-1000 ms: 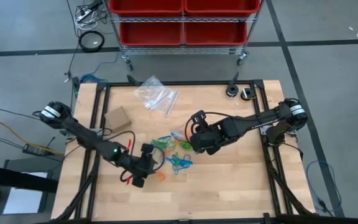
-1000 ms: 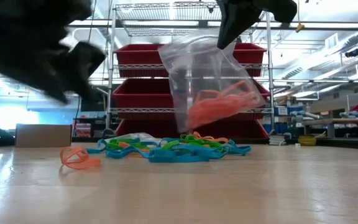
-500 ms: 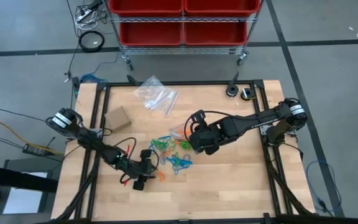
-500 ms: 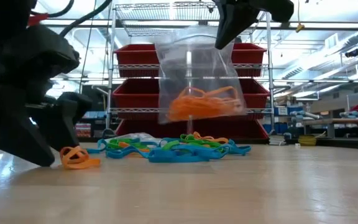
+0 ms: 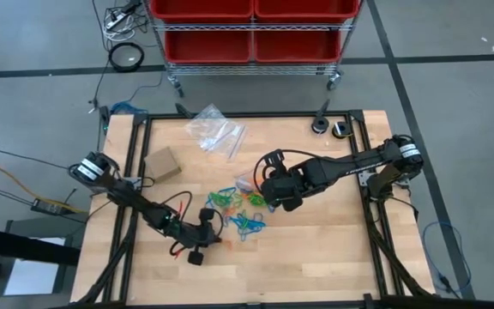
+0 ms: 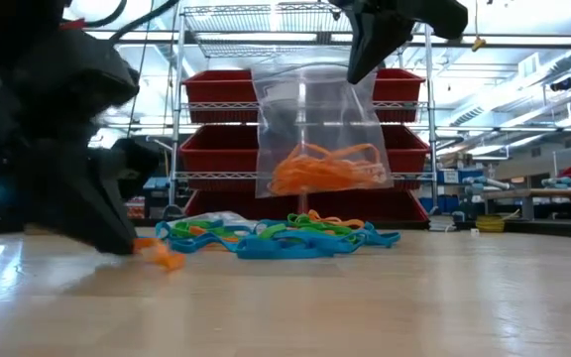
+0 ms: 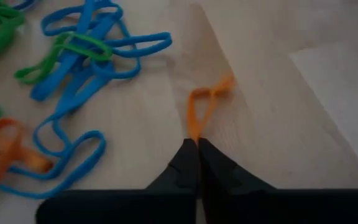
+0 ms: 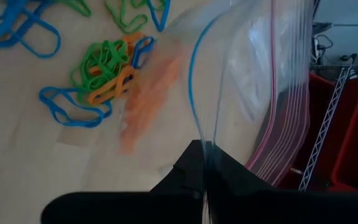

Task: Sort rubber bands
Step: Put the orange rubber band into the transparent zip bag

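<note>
Left gripper down at the table surface, at about 7 o'clock from the table's centre in the high view; fingers pressed together on one end of an orange rubber band, which lies stretched out on the wood ahead of them. In the low view the same band sits at the foot of the left gripper, just clear of the main heap.

Right gripper raised above the middle of the table, fingers clamped on the top edge of a clear zip bag. The bag hangs free and holds a bunch of orange bands in its lower half. No other colour is visible inside.

Loose pile of rubber bands — blue, green and a few orange — lies tangled between the two grippers, directly under and at 7 o'clock of the hanging bag. Spare clear bags lie at 11 o'clock near the far edge; small cardboard box at 9 o'clock.

Step in hand, as judged: orange bands are being picked out one by one and collected into the held bag; plenty remains unsorted. Next move calls for lifting the pinched band without it slipping and bringing it over the bag's mouth. Whether that mouth is open wide enough cannot be told.

No readable brand, label or writing on bags, box or red bins.
</note>
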